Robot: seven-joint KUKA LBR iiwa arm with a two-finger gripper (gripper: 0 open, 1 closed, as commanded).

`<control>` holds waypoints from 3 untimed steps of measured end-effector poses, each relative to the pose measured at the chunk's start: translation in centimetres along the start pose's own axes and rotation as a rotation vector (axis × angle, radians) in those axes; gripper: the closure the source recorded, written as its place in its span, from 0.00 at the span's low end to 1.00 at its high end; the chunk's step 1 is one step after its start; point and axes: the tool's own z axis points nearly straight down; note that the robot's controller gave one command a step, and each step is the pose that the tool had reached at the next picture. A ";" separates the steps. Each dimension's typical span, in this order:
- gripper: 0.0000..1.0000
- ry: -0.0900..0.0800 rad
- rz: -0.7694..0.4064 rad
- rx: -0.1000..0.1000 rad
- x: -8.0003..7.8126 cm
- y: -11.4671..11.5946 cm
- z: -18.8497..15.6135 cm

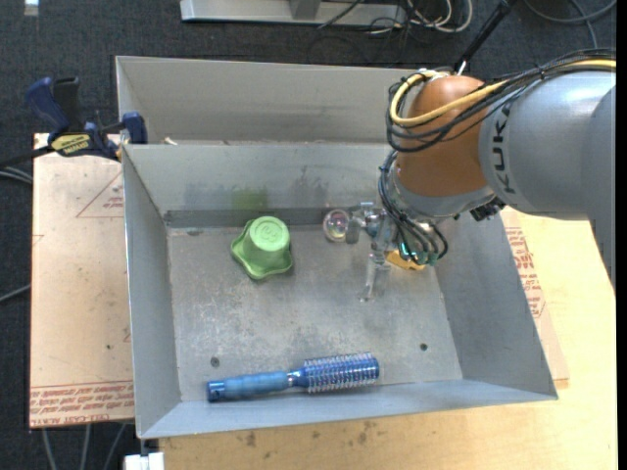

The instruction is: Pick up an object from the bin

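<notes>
Gripper point(371, 284) hangs low over a bare patch of the grey bin point(147, 262) floor, right of centre and near the back wall; whether it is open or closed cannot be told. Nearest to the gripper, just up and to its left, lies a small clear ball point(336, 225). A green upturned cup point(263, 247) sits further left, and a blue hairbrush point(294, 377) lies along the front wall.

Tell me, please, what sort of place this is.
Probably a robotics lab or test cell: a KUKA arm hangs over a grey metal bin holding a green cup and a blue hairbrush, with cables on the floor.
</notes>
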 end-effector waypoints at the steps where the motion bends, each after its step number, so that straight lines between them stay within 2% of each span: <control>1: 0.00 -0.008 -0.033 0.003 -3.1 -7.6 6.0; 2: 0.00 -0.006 -0.446 0.002 2.0 -14.6 4.3; 3: 1.00 -0.009 -0.450 0.001 1.9 -14.3 4.2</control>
